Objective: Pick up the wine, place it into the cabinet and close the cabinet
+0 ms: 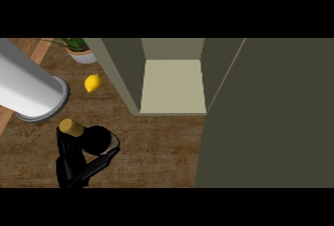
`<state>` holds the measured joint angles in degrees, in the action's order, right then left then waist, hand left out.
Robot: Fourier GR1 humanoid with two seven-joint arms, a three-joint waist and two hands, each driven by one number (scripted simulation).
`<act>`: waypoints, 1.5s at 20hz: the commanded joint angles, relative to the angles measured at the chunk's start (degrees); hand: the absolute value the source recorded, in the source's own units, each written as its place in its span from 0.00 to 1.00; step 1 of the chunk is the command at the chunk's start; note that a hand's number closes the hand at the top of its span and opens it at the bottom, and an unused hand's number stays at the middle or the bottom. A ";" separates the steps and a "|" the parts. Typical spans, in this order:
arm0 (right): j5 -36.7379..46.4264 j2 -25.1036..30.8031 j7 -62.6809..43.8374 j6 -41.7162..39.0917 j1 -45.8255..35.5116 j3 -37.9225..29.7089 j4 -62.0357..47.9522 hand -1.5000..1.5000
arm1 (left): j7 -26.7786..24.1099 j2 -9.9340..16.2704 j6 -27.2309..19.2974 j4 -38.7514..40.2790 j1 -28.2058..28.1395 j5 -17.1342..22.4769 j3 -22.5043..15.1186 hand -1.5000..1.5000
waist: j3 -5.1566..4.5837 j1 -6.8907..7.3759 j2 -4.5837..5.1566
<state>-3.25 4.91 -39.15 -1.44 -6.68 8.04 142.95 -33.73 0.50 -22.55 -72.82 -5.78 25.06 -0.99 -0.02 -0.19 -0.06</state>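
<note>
Yellow lemon (pixel 93 83), potted plant (pixel 80 49), grey cylinder (pixel 29 86)

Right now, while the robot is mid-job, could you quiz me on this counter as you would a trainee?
1. True or false: the cabinet is shut.
2. What stands at the counter's far edge, beyond the lemon? A) a potted plant B) a mug C) a plate
3. Which robot hand is at the bottle?

Key
1. False: its door stands open and the shelf shows.
2. A: the plant.
3. The left robot hand, curled beside the bottle; the right is out of view.
</note>
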 commanded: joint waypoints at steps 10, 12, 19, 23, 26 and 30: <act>1.57 -0.25 -3.03 0.39 4.03 2.56 9.11 0.00 | -7.28 -0.49 5.87 8.89 2.66 3.84 2.20 0.00 | 0.01 -0.01 -0.05; -4.04 1.21 -2.62 -0.88 3.33 -1.92 8.88 0.00 | -9.88 -0.49 5.54 14.84 8.28 6.29 1.81 0.00 | 0.00 -0.27 0.02; 1.99 -1.82 -0.59 1.25 -0.05 2.20 3.58 0.00 | -6.39 0.83 9.44 12.55 8.87 2.07 -0.50 1.00 | 0.01 0.08 0.00; -3.84 0.78 -2.40 -0.75 1.14 -2.91 6.44 0.00 | -5.60 4.90 13.76 18.27 13.04 1.20 0.39 1.00 | 0.01 -0.48 0.05; -2.78 0.41 -1.28 -0.94 1.37 -1.41 3.93 0.00 | -3.21 10.91 24.45 16.58 9.11 -0.22 -3.91 1.00 | 0.04 -0.41 -0.02; -4.25 0.70 -0.21 -1.59 3.04 -2.66 5.46 0.00 | -5.04 18.34 32.35 17.36 10.84 -2.99 -4.69 1.00 | 0.04 -0.76 -0.01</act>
<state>-2.92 4.88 -38.68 -2.10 -6.37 7.59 142.68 -37.80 13.26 3.38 -56.98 3.69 24.32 -4.79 -0.01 -0.70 -0.15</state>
